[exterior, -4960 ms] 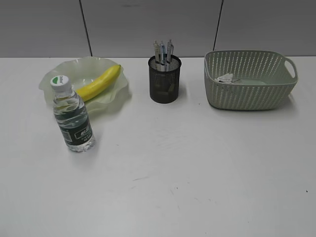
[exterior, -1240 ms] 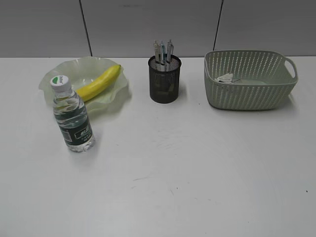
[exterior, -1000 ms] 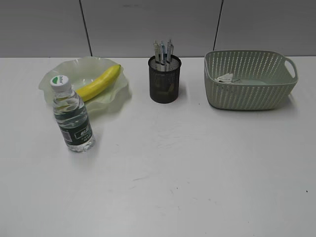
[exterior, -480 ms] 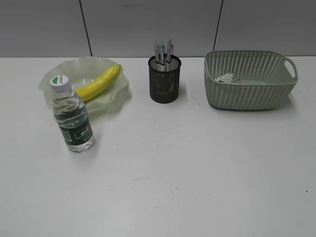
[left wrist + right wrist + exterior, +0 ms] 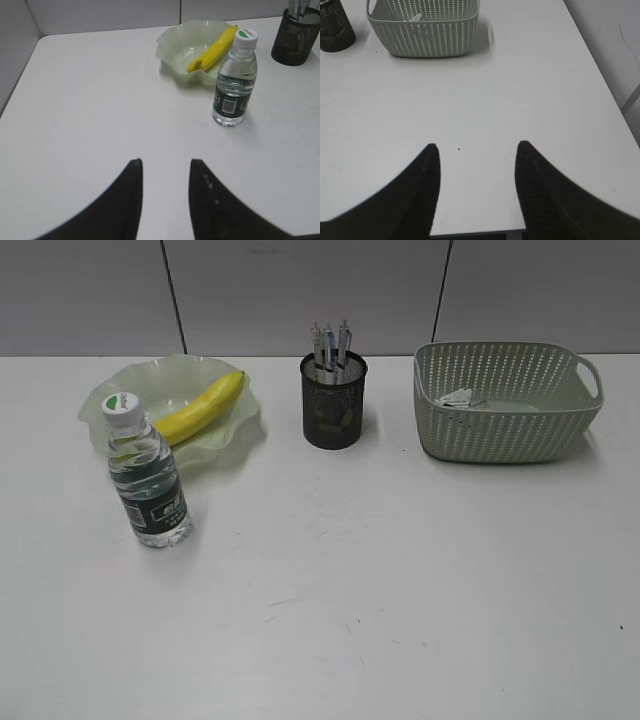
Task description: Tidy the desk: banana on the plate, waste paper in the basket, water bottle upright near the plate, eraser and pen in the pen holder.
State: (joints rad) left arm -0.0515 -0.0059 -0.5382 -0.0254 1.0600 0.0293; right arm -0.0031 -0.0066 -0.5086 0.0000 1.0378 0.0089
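Observation:
The yellow banana (image 5: 202,407) lies in the pale green wavy plate (image 5: 120,385) at the back left of the white desk (image 5: 400,570). The water bottle (image 5: 147,477) stands upright just in front of the plate. The black mesh pen holder (image 5: 334,405) holds several pens (image 5: 331,343); no eraser shows. The waste paper (image 5: 457,398) lies inside the pale green basket (image 5: 500,430) at the back right. My left gripper (image 5: 165,162) is open and empty, well short of the bottle (image 5: 234,80), banana (image 5: 215,47) and plate (image 5: 172,47). My right gripper (image 5: 477,147) is open and empty, near the desk's front edge, far from the basket (image 5: 427,37).
A grey panelled wall (image 5: 320,290) runs behind the desk. The desk's right edge (image 5: 600,65) and front edge show in the right wrist view. The pen holder shows at the frame edge in the left wrist view (image 5: 295,42) and in the right wrist view (image 5: 332,32).

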